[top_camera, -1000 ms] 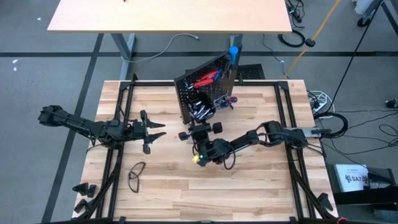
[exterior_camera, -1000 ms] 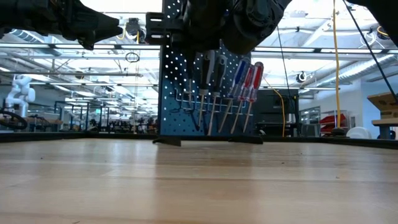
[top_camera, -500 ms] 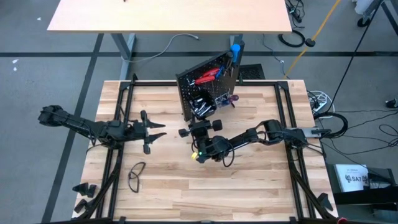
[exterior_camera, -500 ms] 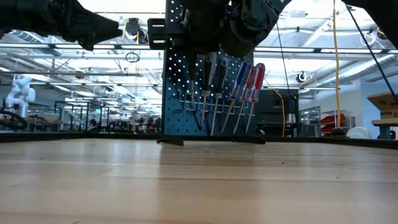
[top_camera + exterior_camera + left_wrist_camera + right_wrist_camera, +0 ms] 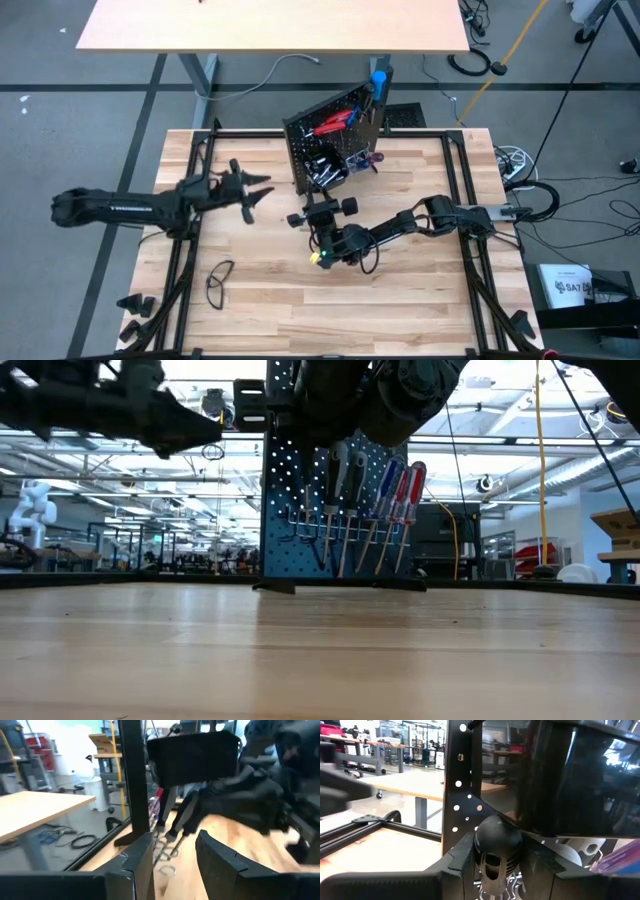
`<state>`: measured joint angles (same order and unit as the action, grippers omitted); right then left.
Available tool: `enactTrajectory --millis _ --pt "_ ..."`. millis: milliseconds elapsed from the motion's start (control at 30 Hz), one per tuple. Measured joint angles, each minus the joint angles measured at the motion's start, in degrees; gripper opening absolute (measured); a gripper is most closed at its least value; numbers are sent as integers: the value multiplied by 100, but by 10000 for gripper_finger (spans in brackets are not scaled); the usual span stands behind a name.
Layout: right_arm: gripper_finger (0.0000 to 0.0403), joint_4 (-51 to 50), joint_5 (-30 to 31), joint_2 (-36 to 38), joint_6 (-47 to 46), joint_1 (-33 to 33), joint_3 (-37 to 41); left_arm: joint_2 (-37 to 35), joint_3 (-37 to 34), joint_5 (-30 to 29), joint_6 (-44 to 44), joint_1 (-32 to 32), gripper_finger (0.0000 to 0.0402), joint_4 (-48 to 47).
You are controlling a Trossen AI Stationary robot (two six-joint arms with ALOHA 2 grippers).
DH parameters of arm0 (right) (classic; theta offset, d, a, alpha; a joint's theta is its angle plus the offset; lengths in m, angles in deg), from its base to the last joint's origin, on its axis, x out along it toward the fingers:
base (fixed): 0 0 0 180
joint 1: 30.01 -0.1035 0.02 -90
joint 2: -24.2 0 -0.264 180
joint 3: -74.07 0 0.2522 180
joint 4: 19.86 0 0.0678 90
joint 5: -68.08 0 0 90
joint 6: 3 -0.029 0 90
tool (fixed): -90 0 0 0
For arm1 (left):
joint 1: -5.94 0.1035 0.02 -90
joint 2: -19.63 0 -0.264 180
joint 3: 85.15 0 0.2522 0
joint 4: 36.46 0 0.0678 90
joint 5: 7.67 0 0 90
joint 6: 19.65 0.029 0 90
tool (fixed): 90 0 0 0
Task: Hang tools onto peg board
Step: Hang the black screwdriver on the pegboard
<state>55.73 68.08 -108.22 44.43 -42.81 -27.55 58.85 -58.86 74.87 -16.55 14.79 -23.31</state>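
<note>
Pale wooden planks make up the tabletop [image 5: 400, 300], framed by black rails and standing on a grey floor; a second tan table [image 5: 270, 25] stands beyond it. A thin black loop of cord lies near the front left of the planks. The low view looks across the wood into a bright workshop hall with shelving and a yellow hanging cable [image 5: 541, 460]. A white sheet at the right edge of the high view bears writing too small to read.

The small black perforated peg board [image 5: 335, 140] stands upright at the back middle of the table. The low view shows its row of hanging screwdrivers [image 5: 365, 510], with black, blue and red handles; the high view shows red-handled pliers [image 5: 335, 124] on it.

The right gripper [image 5: 322, 215] sits just in front of the board. Its wrist view shows the fingers [image 5: 460, 855] clamped on a black ribbed tool handle [image 5: 496, 847] close to the board's holes.

The left gripper [image 5: 252, 192] hovers left of the board, fingers [image 5: 142, 855] apart and holding nothing.
</note>
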Motion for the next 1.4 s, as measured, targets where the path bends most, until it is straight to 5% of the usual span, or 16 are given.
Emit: enactTrajectory --millis 333,900,1400 --pt "110 7 0 0 -23 20 0 1771 438 1788 -130 1339 151 1190" --pt "110 19 0 0 -23 22 -2 3067 876 1719 -131 1518 151 1972" --pt "110 43 16 0 -23 -2 -2 3565 1119 2080 -276 1257 118 1584"
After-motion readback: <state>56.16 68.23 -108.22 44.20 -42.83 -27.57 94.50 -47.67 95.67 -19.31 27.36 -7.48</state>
